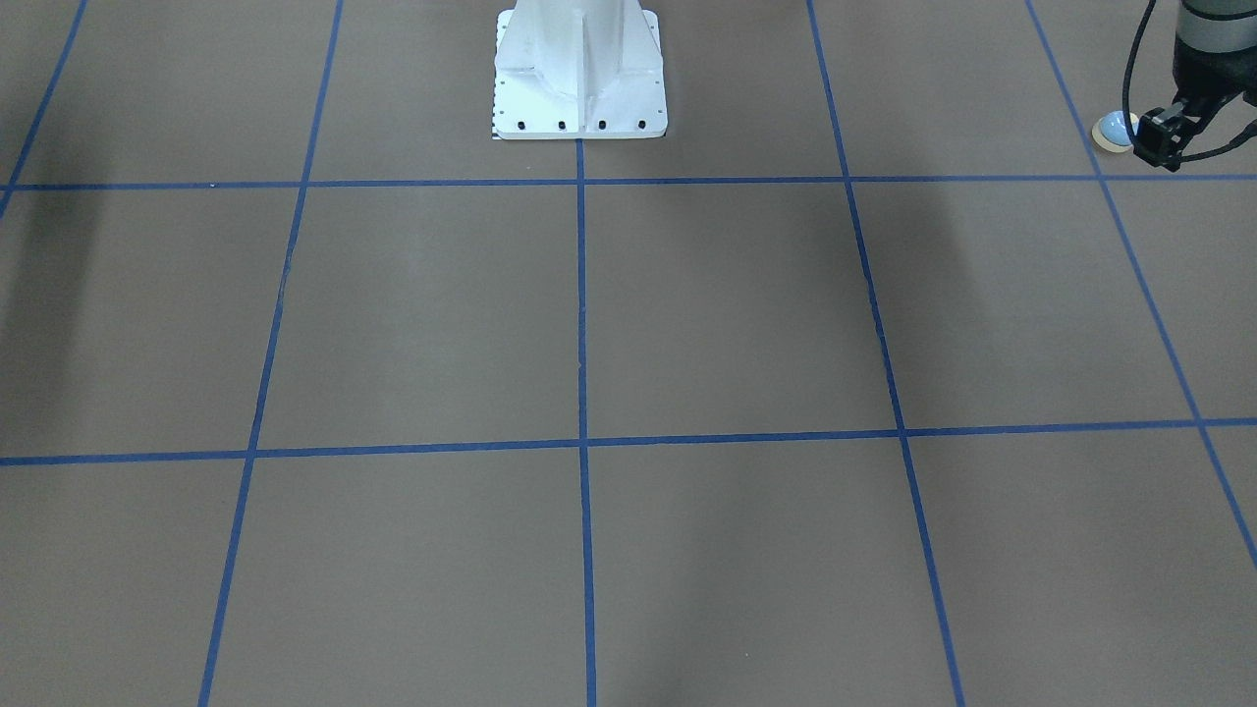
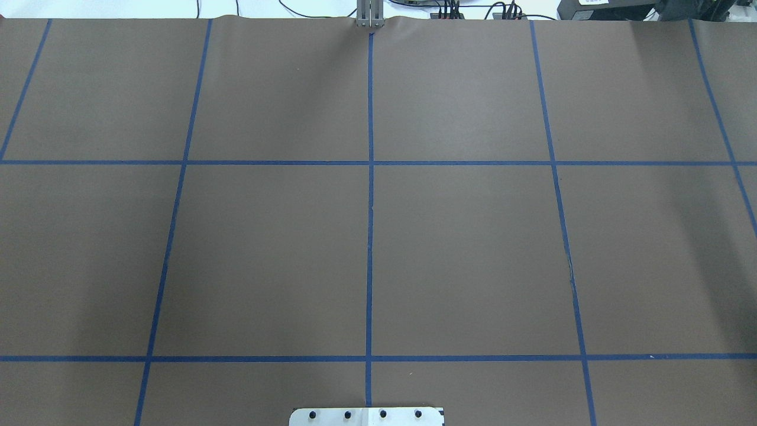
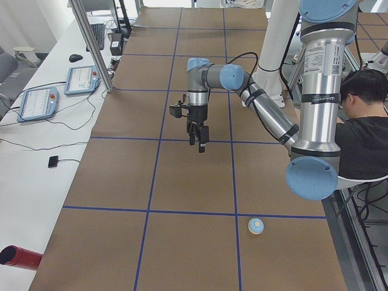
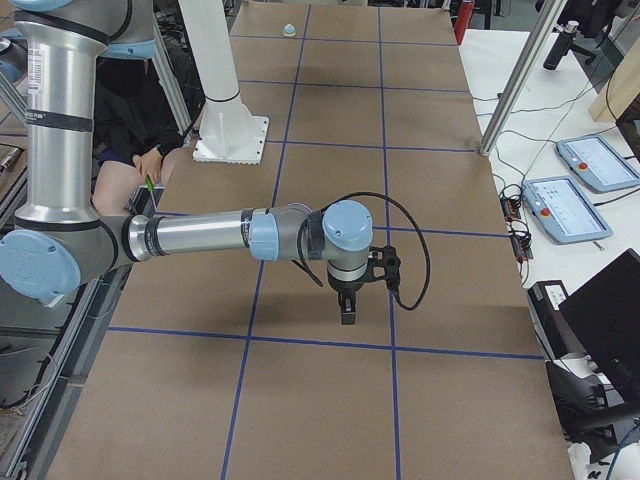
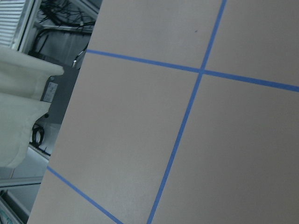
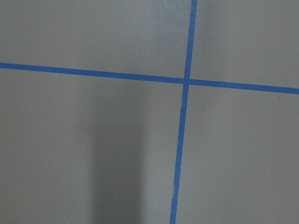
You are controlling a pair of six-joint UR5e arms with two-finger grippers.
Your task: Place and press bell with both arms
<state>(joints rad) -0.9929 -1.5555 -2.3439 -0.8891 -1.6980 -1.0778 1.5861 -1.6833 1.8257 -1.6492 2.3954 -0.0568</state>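
the left arm (image 3: 267, 112) stretches over the middle of the counter (image 3: 194, 182), forearm sloping gently, wrist tilted well off straight down. the left gripper (image 3: 198, 140) hangs above the brown surface, and i cannot tell how its jaws stand. the right arm (image 4: 200, 235) reaches out level, and the right gripper (image 4: 347, 310) points down just above a blue tape line (image 4: 320, 342), jaw state unclear too. the bell (image 3: 256, 226) sits upright at the lower right of the left side view, near the counter's edge, with a broad square of counter between it and the left gripper.

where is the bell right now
In the exterior left view the bell sits on the table at the robot's left end, near the robot's edge, just beside a blue tape crossing. The left hand hangs apart from it.
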